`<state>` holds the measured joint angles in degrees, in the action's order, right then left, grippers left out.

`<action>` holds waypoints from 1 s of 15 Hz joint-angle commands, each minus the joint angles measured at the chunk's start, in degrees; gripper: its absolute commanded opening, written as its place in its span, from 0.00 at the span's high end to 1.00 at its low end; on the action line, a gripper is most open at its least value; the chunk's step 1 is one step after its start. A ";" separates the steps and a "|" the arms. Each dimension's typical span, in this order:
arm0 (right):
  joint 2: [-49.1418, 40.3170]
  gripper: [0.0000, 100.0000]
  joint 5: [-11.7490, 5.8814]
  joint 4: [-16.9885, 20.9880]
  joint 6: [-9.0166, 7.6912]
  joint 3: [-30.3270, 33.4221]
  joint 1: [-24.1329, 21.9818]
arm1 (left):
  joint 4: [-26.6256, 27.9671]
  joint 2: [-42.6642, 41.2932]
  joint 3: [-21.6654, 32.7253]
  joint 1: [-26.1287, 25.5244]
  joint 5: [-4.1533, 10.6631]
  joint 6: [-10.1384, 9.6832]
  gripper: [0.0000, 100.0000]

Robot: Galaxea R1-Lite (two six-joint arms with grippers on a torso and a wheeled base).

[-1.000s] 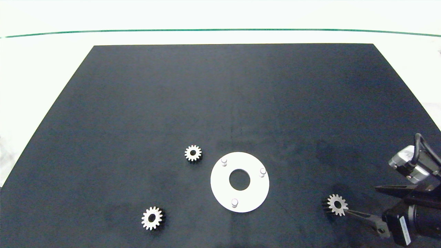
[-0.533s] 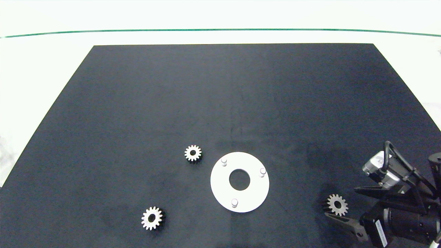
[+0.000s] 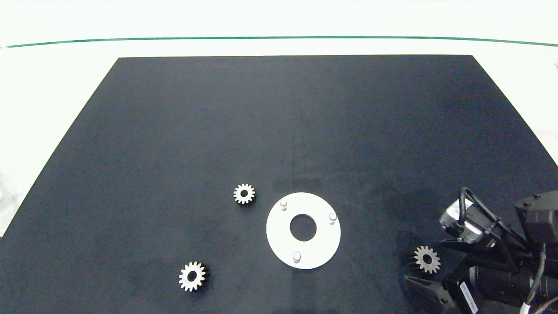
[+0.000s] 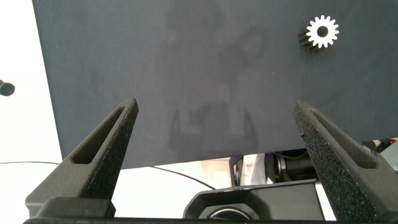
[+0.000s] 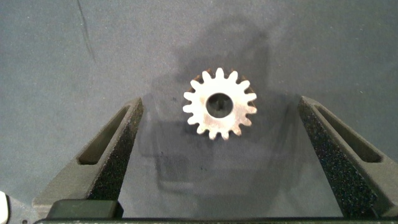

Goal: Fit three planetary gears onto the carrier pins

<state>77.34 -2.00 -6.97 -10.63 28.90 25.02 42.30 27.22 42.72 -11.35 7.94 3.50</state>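
Note:
Three planetary gears lie flat on the black mat: one (image 3: 244, 193) just left of the white disc (image 3: 321, 245), one (image 3: 192, 276) at the front left, one (image 3: 427, 259) at the front right. The disc's three carrier pins (image 3: 283, 203) (image 3: 332, 216) (image 3: 297, 256) stand bare. My right gripper (image 5: 221, 102) is open low over the front-right gear (image 5: 219, 112), one finger on each side and neither touching it. The left gripper (image 4: 216, 104) is open and empty near the mat's edge, outside the head view, with a gear (image 4: 322, 32) lying beyond it.
The black mat (image 3: 279, 131) covers most of the white table, whose bare margins show at the left, right and far sides. A thin green line (image 3: 279, 38) runs across the far side. The right arm's body (image 3: 501, 270) fills the front right corner.
The right arm has moved left and turned. Its fingers, which lay beside the front-right gear, now straddle it. No gear has moved.

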 commanded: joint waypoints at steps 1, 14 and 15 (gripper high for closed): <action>1.59 0.00 -0.11 -1.90 -0.18 0.01 0.03 | 0.24 -0.15 -0.18 0.01 0.06 0.02 0.00; 2.12 0.24 -0.81 -3.05 -4.49 0.10 -0.05 | 0.24 -0.41 -0.44 0.10 0.06 -0.07 0.00; 1.94 0.25 -1.16 -3.05 -4.93 0.19 -0.05 | 0.24 -0.41 -0.44 0.19 0.06 -0.07 0.00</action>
<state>79.69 -3.06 -9.92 -15.57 29.01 24.94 42.30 26.84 42.25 -11.19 7.94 3.41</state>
